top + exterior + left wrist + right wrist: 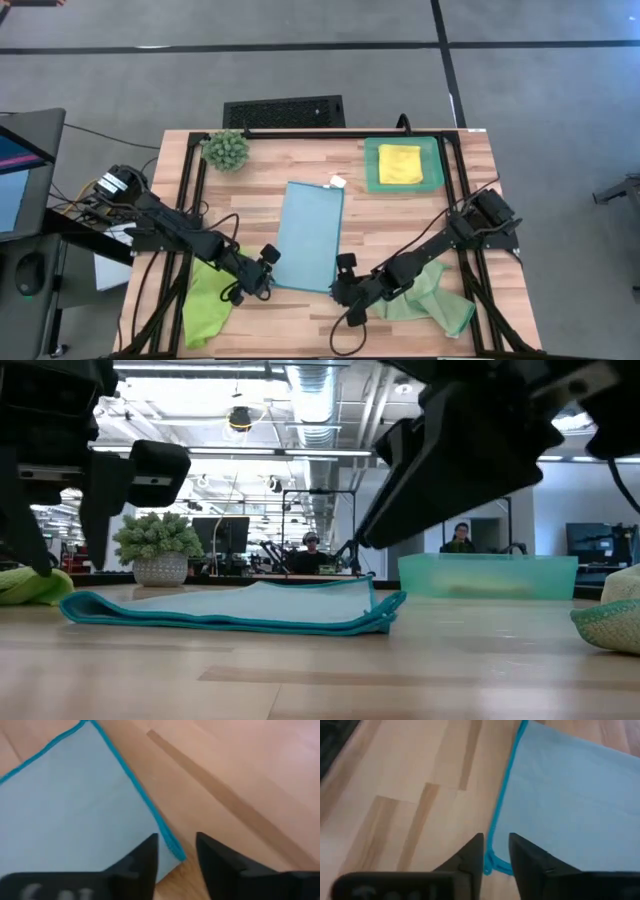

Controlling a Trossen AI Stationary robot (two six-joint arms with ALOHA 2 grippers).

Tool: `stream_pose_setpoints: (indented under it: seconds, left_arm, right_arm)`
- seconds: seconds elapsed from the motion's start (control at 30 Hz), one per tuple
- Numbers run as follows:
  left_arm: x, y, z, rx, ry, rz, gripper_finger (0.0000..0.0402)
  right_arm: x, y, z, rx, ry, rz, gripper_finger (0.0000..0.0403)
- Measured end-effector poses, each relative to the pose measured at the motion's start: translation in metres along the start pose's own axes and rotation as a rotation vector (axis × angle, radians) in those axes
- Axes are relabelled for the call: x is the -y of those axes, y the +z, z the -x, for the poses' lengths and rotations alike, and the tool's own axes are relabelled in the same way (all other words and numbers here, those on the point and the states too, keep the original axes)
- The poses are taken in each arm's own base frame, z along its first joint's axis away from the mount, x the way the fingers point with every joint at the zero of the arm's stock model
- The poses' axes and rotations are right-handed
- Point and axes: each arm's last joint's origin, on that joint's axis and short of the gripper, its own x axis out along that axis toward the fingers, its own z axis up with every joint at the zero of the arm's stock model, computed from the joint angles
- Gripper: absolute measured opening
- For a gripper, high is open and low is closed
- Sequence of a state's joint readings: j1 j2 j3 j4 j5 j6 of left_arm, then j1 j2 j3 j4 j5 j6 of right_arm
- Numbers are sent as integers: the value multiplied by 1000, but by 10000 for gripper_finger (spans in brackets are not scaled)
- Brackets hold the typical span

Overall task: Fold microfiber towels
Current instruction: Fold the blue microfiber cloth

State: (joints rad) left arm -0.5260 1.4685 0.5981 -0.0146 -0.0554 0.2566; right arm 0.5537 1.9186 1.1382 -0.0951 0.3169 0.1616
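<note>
Two grippers of mine hang at the near corners of the light blue towel point(309, 236): my left gripper point(268, 270) and right gripper point(342, 277) each have fingers slightly parted, holding nothing. That towel lies folded lengthwise mid-table (teal edging showing). A lime towel point(206, 306) sits beside my left arm, a sage towel point(435, 296) under my right, a yellow towel point(400, 163) in the tray point(371, 165).

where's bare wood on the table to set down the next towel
Bare wood lies between the plant and the light blue towel, and between that towel and the teal tray, running down to the right arm. The front edge is crowded: left gripper, right gripper, lime green towel and sage towel.
</note>
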Motion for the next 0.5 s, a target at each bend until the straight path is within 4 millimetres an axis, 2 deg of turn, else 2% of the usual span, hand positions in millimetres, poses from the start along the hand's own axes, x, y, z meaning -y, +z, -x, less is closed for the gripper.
stream_pose_setpoints:
  seconds: [0.13, 0.23, 0.3, 0.37, 0.5]
  left_arm:
    - [1, -4, -4, -24, 21, -4, 188]
    - [4, -11, -14, -60, -18, 28, 218]
    - [6, -14, -20, -81, -28, 35, 225]
    - [7, -15, -25, -85, -32, 56, 225]
    - [7, -16, -27, -84, -38, 73, 205]
  right_arm:
    - [0, 0, 0, 4, 0, -8, 170]
    - [0, -6, -12, -26, -6, -39, 201]
    - [0, -11, -13, -51, -13, -35, 215]
    - [0, -3, -11, 3, -7, -55, 224]
    - [2, -6, -12, -19, -9, -51, 225]
